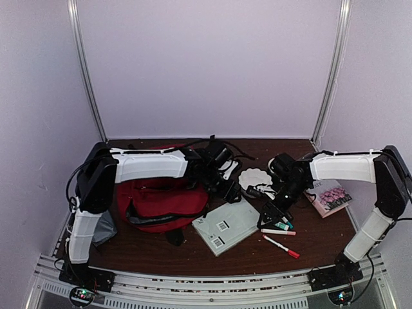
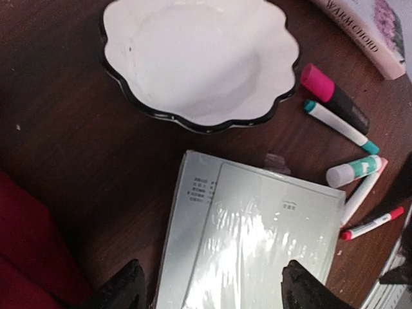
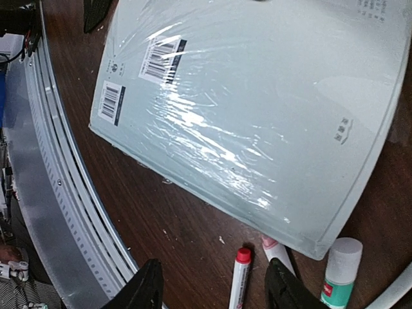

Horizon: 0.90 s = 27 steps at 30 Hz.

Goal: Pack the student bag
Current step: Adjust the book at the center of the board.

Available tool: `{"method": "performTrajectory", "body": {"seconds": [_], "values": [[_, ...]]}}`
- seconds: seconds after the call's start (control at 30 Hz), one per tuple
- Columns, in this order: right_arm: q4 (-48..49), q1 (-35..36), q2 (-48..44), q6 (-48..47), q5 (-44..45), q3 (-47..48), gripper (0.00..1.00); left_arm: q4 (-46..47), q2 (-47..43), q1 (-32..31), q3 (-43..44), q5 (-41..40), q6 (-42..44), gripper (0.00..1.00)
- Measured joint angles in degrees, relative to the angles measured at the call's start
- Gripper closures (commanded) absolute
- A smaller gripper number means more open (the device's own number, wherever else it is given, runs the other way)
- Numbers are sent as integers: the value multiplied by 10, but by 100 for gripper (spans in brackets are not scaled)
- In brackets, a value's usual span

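1. The table (image 1: 193, 254) is dark wood, with both arm bases at its near edge.

2. The bag (image 1: 164, 199) lies on the left half of the table, beneath the left forearm. It is red with black straps across it. In the left wrist view I see its fabric (image 2: 26, 257) only at the lower left corner.

3. The wrapped book (image 1: 226, 225) lies flat just right of the bag, near the table's middle. It is pale green under glossy film (image 2: 257, 244), and two barcodes show near one corner (image 3: 257, 109).

4. The flower book (image 1: 329, 196) lies at the right, under the right arm, well apart from the bag.

5. The dish (image 1: 255, 177) is white with a scalloped dark rim (image 2: 199, 58). It stands behind the wrapped book, close to it but apart.

6. The left gripper (image 2: 215, 290) hangs over the wrapped book's far edge. Its jaws stand wide apart and I see nothing held.

7. The right gripper (image 3: 217, 286) hangs over the table beside the wrapped book's corner. Its jaws are parted and hold nothing.

8. The pens lie right of the wrapped book:
- A glue stick (image 3: 340, 270) lies just beside the book's corner.
- A pink highlighter (image 2: 335, 96) and a teal marker (image 2: 341, 125) lie side by side near the dish.
- A red marker (image 1: 280, 246) lies nearest me; its cap (image 3: 239, 283) shows on the table between the right fingers.
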Motion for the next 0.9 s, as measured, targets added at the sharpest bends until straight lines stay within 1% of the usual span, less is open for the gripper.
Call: {"method": "performTrajectory", "body": {"seconds": [0.07, 0.13, 0.23, 0.33, 0.57, 0.67, 0.73, 0.9], "values": [[8, 0, 5, 7, -16, -7, 48, -19, 35, 0, 25, -1, 1, 26], [21, 0, 6, 14, -31, -15, 49, -36, 52, 2, 30, -2, 1, 26], [42, 0, 6, 28, -48, -25, 49, -54, 56, 9, 30, -3, 0, 25], [54, 0, 10, 38, -57, -28, 49, -56, 56, 18, 30, -1, 0, 28], [57, 8, 54, 46, -67, -28, 50, -73, 58, 36, 30, 58, 11, 37], [56, 14, 56, 47, -67, -28, 51, -89, 61, 38, 30, 83, 25, 39], [56, 18, 60, 48, -67, -28, 52, -101, 61, 37, 30, 103, 33, 37], [54, 22, 94, 57, -70, -25, 53, -115, 61, 33, 27, 130, 44, 37]]}}
